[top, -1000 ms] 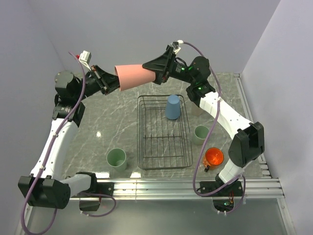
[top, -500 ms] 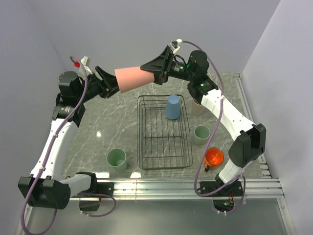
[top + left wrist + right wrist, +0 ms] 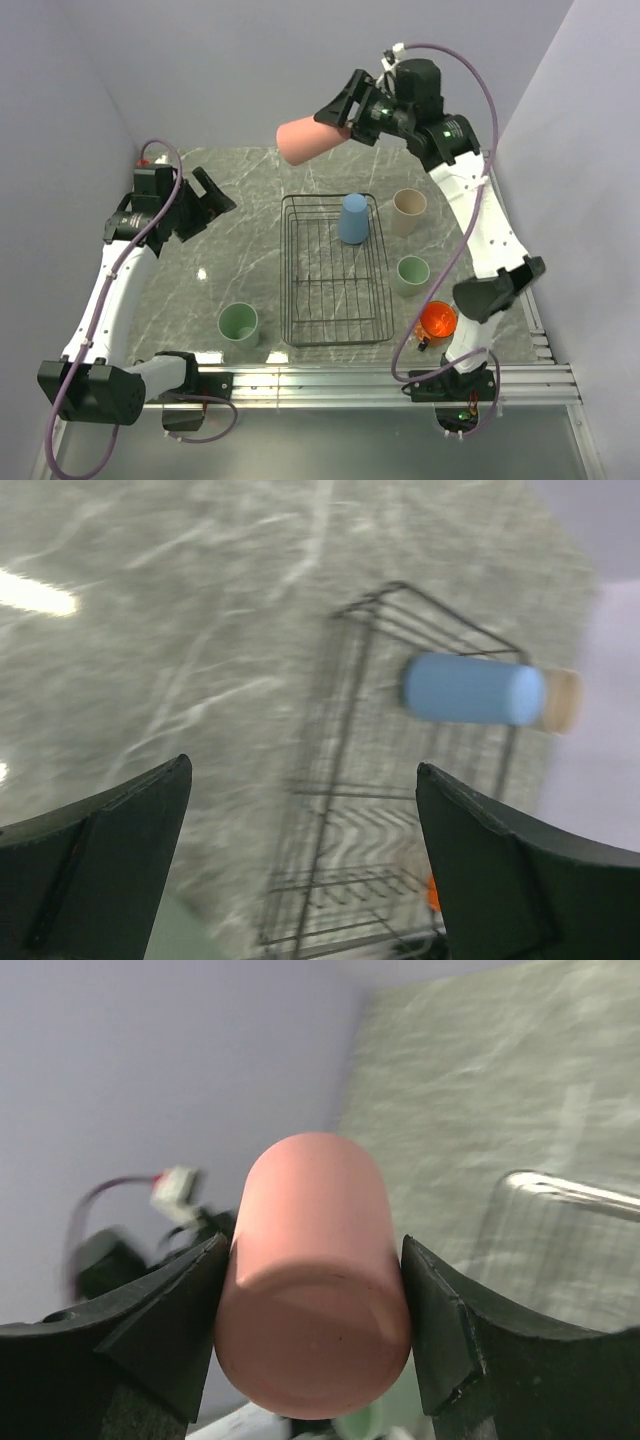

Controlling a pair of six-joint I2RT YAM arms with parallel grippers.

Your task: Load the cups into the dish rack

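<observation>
Left gripper (image 3: 212,193) has withdrawn, jaws wide; right gripper (image 3: 338,114) holds the salmon-pink cup (image 3: 305,140) aloft. Next, I lower it into the dish rack (image 3: 290,300).

The table (image 3: 250,240) had a grey-green top veined with white like marble, and it was glossy. A bright glare spot (image 3: 201,272) sat on its left half; from the left wrist view the glare showed as a long white streak (image 3: 35,592). Plain pale lavender walls closed it in: the back wall (image 3: 230,70), the left wall (image 3: 50,120) and the right wall (image 3: 590,150). Ribbed aluminium rails ran along the near edge (image 3: 330,378) and down the right side (image 3: 542,345).
</observation>
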